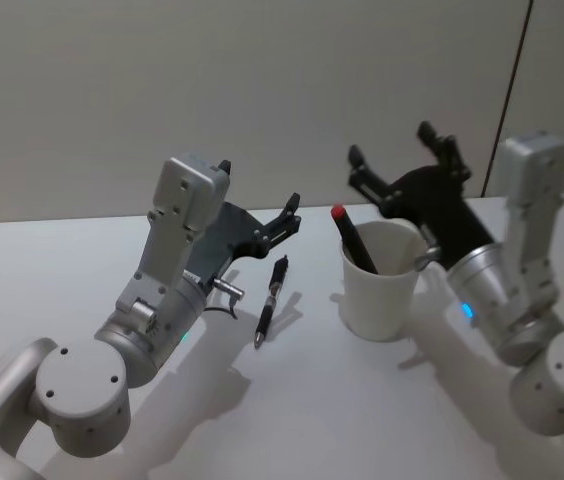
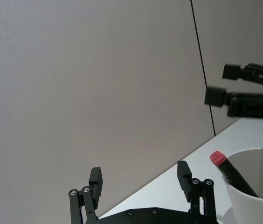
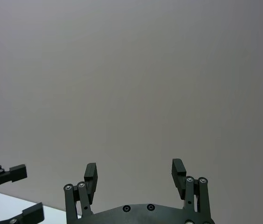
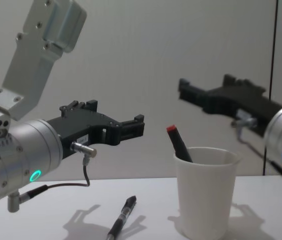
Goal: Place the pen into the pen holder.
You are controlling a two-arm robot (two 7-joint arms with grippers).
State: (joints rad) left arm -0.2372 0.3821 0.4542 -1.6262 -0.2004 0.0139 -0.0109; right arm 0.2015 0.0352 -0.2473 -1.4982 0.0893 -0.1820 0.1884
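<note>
A black pen [image 1: 271,300] [image 4: 121,217] lies flat on the white table, just left of the pen holder [image 1: 382,285] [image 4: 206,195] [image 2: 257,196], a white paper cup standing upright. A second pen with a red cap [image 1: 354,240] [image 4: 178,142] [image 2: 229,170] leans inside the cup. My left gripper [image 1: 258,190] [image 4: 126,125] [image 2: 140,172] hangs open above the lying pen, holding nothing. Behind and above the cup's rim, my right gripper [image 1: 392,145] [image 4: 203,87] [image 3: 134,168] is raised, open and empty.
The white table [image 1: 292,420] runs back to a plain grey wall [image 1: 262,90] close behind the grippers. A dark vertical seam [image 1: 517,60] marks the wall at the right. Both arm bodies flank the cup and pen.
</note>
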